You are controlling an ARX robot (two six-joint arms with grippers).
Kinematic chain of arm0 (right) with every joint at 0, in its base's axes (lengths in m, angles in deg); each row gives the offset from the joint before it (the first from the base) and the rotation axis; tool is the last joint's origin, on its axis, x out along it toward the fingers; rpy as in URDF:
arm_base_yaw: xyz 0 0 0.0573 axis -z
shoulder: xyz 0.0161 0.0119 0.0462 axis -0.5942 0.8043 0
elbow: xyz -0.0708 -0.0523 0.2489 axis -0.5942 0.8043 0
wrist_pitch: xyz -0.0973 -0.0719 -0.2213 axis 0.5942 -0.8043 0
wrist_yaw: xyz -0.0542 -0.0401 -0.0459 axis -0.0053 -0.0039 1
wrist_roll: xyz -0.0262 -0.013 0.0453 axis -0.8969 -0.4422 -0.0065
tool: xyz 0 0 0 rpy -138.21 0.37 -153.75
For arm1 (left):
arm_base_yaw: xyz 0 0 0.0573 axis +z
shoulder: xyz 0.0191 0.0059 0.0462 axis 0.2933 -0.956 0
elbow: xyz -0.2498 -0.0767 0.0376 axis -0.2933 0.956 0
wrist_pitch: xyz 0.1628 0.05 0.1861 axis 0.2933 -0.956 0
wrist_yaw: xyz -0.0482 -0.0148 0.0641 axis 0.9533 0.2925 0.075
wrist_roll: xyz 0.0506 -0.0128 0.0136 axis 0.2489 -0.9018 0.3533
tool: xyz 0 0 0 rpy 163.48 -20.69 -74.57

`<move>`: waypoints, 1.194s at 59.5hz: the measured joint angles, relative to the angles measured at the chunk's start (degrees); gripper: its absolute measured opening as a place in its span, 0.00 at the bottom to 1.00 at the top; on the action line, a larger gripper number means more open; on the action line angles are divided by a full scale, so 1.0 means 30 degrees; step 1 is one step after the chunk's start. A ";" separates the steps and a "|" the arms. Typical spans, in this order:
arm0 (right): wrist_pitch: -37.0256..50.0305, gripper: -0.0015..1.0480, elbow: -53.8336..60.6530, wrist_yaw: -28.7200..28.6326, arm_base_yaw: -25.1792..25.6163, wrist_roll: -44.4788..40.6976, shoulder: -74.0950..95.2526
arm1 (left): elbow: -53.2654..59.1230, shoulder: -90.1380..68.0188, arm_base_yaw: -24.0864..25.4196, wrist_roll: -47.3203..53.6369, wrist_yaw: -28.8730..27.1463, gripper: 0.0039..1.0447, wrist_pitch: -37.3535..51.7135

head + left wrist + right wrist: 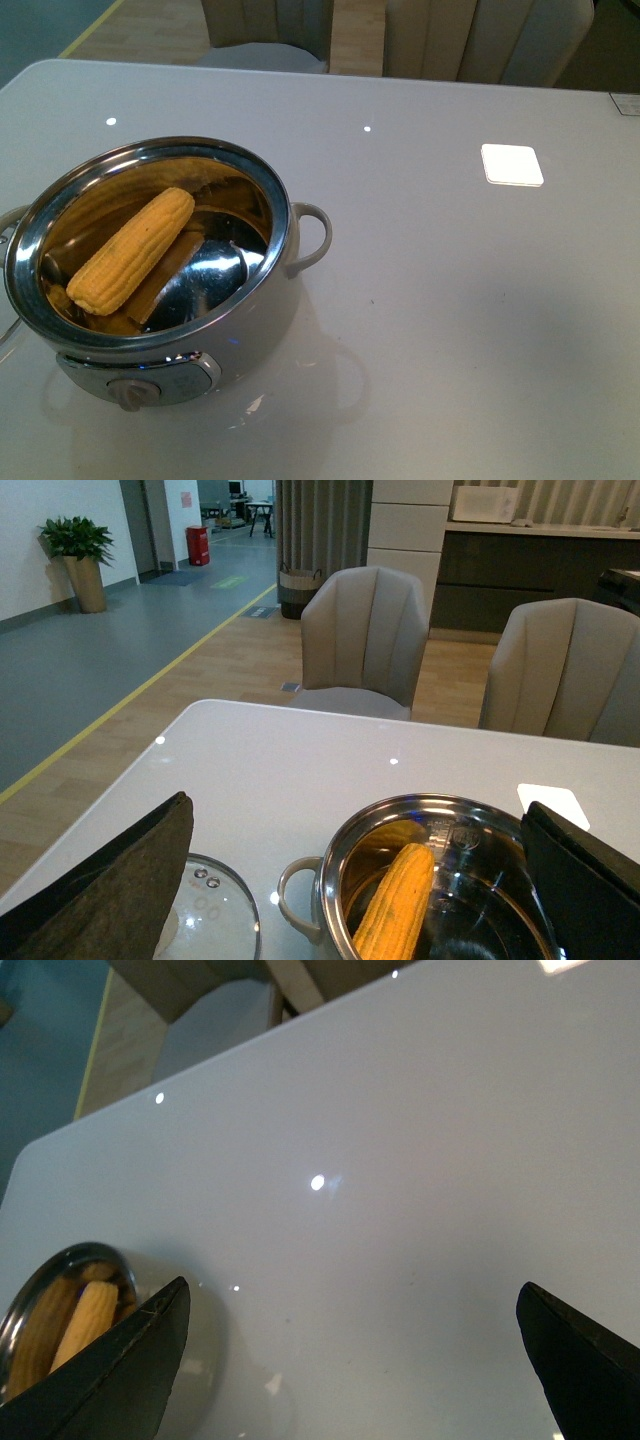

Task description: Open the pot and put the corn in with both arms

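The pot point(262, 300) stands open at the front left of the grey table, its beige knob point(132, 392) facing me. The yellow corn point(132, 250) lies slanted inside it against the steel wall. Neither arm shows in the front view. In the left wrist view my left gripper point(360, 880) is open and empty, its pads point(110, 890) spread wide above the pot point(345, 855) and corn point(395, 905). In the right wrist view my right gripper point(350, 1360) is open and empty over bare table, with the pot point(20, 1305) and corn point(85, 1320) off to one side.
A glass lid point(215, 915) lies flat on the table beside the pot's loop handle point(292, 900). A white square patch point(512, 164) sits at the table's far right. Two beige chairs point(365, 640) stand beyond the table's far edge.
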 joint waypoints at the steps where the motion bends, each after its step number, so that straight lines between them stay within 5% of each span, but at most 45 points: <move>1: -0.0007 0.92 0.0007 0.0000 0.0066 -0.0102 -0.0153 | 0.0000 0.0000 0.0000 0.0000 0.0000 0.94 0.0000; 12: 0.0590 0.90 0.0313 0.0175 0.0102 -0.0969 -0.0350 | 0.0000 0.0000 0.0000 0.0000 0.0000 0.94 0.0000; 22: 1.0775 0.62 0.4685 0.0124 0.1282 -0.6448 -0.1989 | 0.0000 0.0000 0.0000 0.0000 -0.0007 0.94 0.0000; 43: 1.0907 0.02 0.7264 0.0015 0.1392 -0.8444 -0.4976 | 0.0000 0.0000 0.0000 0.0000 0.0000 0.94 0.0000; 71: 0.8684 0.02 0.8655 0.0022 0.1392 -0.8459 -0.8561 | 0.0000 0.0000 0.0000 0.0000 0.0000 0.94 0.0000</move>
